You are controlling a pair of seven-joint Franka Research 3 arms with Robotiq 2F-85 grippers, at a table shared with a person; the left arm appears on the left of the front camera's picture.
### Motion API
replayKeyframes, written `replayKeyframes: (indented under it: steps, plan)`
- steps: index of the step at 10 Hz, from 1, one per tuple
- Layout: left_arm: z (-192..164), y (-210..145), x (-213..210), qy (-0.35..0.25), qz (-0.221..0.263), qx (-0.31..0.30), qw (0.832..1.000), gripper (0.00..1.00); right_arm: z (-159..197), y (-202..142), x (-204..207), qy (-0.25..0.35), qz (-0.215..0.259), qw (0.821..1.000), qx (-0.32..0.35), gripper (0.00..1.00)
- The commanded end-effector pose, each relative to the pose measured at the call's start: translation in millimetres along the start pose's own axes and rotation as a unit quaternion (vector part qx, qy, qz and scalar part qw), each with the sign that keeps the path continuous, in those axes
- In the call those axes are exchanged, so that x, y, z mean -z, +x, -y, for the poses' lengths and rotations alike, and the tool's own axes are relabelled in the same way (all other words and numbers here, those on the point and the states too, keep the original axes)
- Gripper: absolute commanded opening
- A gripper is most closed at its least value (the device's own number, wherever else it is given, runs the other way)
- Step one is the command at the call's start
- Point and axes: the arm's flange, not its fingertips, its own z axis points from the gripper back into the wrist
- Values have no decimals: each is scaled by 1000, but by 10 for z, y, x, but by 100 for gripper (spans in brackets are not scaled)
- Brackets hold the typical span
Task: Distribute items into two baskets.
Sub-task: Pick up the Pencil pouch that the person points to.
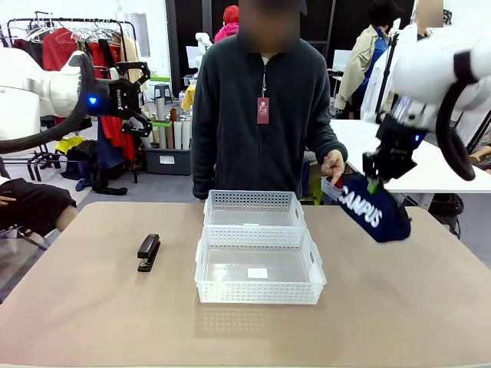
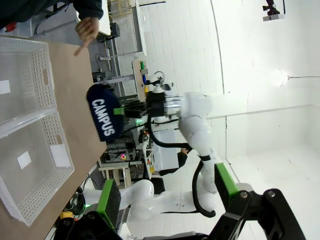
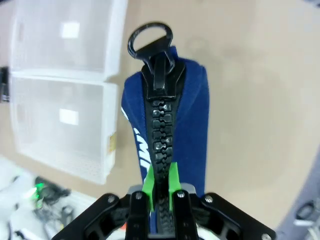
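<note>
Pouch (image 1: 377, 213): hanging tilted above the table's (image 1: 399, 307) right side, just beside the person's hand (image 1: 332, 165), clear of both baskets (image 1: 259, 287).
Right fingers (image 3: 148, 181): clenched on the pouch's zipper edge, green pads flanking the black teeth.
Left fingers (image 1: 136, 119): spread wide, empty, raised far left.
Hard to make out: first letter of the print in the front view.
Look: navy fabric, white "CAMPUS" lettering, ring-shaped zip pull.
Stapler (image 1: 148, 252): black, flat on the table, left of the baskets.

Navy CAMPUS pouch (image 1: 376, 208) aloft, stapler (image 1: 148, 252) near 2 baskets (image 1: 259, 294)
</note>
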Motion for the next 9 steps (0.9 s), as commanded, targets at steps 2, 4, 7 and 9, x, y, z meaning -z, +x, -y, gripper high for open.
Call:
replayKeyframes:
  steps: [2, 4, 7, 9]
  plan:
    - [3, -20, -14, 3, 0, 2, 1000, 100, -213, 226, -627, 32, 27, 999, 11, 0]
    - [3, -20, -14, 3, 0, 2, 1000, 100, -383, 458, -1024, 24, 37, 999, 27, 0]
    - [3, -20, -14, 3, 0, 2, 1000, 100, -591, 736, -1469, 13, 73, 996, 51, 0]
    - [3, -20, -14, 3, 0, 2, 1000, 100, -657, 890, -1649, 9, 89, 994, 65, 0]
